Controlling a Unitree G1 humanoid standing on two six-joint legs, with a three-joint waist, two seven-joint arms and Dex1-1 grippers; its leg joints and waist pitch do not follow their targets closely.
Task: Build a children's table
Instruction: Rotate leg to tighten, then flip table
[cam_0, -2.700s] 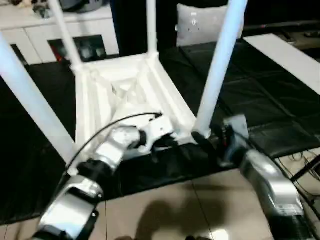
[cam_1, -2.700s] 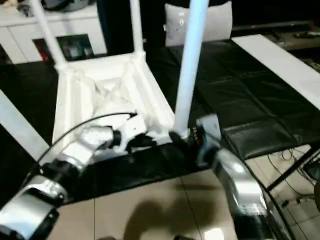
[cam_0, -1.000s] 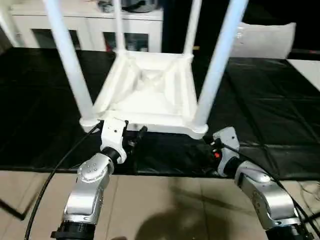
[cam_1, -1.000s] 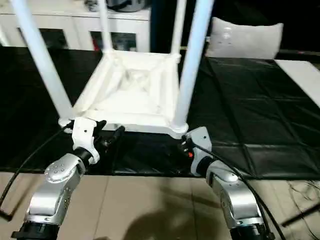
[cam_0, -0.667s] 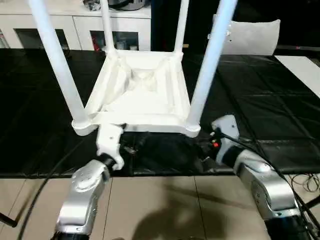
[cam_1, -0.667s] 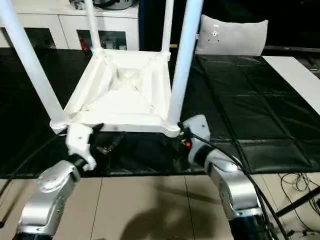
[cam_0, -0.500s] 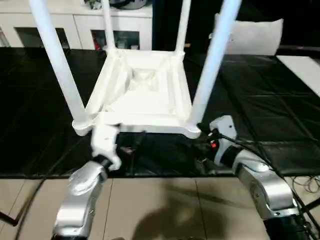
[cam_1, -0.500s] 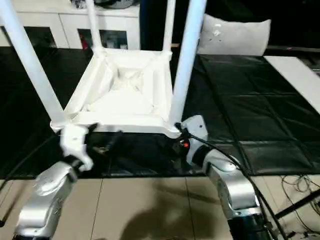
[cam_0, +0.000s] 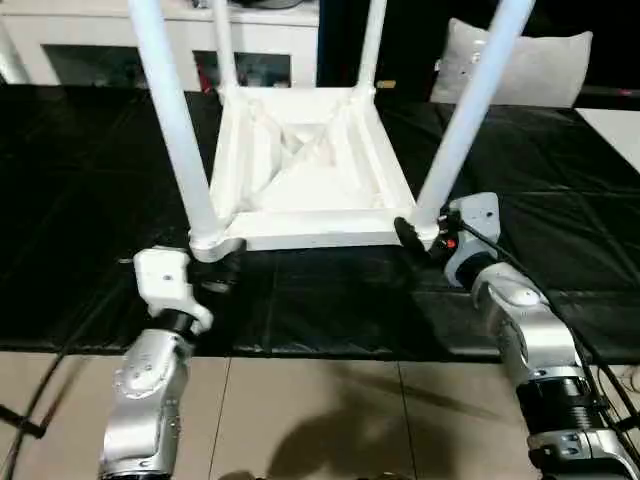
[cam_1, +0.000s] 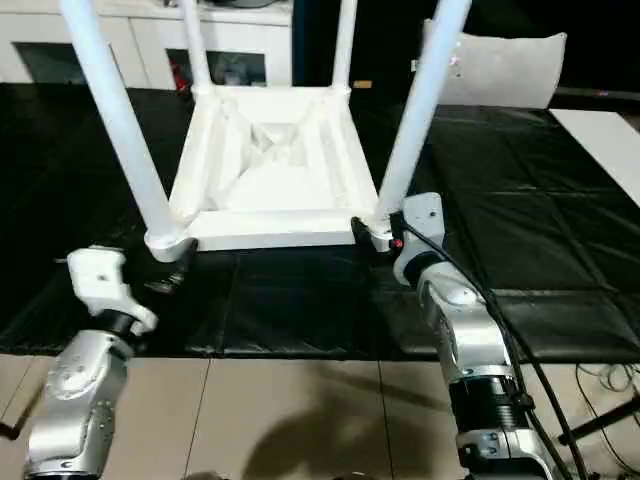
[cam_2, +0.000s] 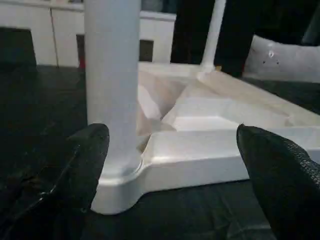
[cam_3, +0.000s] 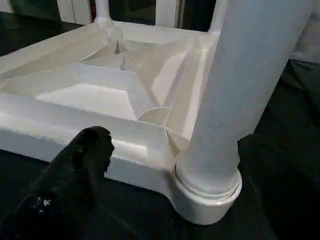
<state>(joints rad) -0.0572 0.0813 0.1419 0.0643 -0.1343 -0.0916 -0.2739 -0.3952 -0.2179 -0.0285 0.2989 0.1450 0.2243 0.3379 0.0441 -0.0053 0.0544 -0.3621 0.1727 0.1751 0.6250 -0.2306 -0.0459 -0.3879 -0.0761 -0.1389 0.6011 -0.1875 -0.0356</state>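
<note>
The children's table lies upside down on a black mat, its ribbed white underside (cam_0: 300, 170) facing up. All four legs stand in the corner sockets, the near-left leg (cam_0: 175, 130) and the near-right leg (cam_0: 470, 110) closest to me. My left gripper (cam_2: 175, 150) is open at the near-left corner, its black fingers (cam_2: 92, 150) spread wide around the leg's base. My right gripper (cam_3: 185, 160) is open at the near-right corner (cam_3: 207, 192), one finger on each side of that leg's foot. Neither holds anything.
A black mat (cam_0: 90, 180) covers the work table under the children's table; beige tiles (cam_0: 320, 420) lie nearer me. A white cabinet with dark glass doors (cam_0: 100, 55) and a grey pillow (cam_0: 530, 65) stand behind. A white board (cam_1: 610, 140) lies at far right.
The view has shifted. My left gripper has slid out to the left of the near-left corner, and my right gripper has come up close to the near-right leg's base. The table has turned a little.
</note>
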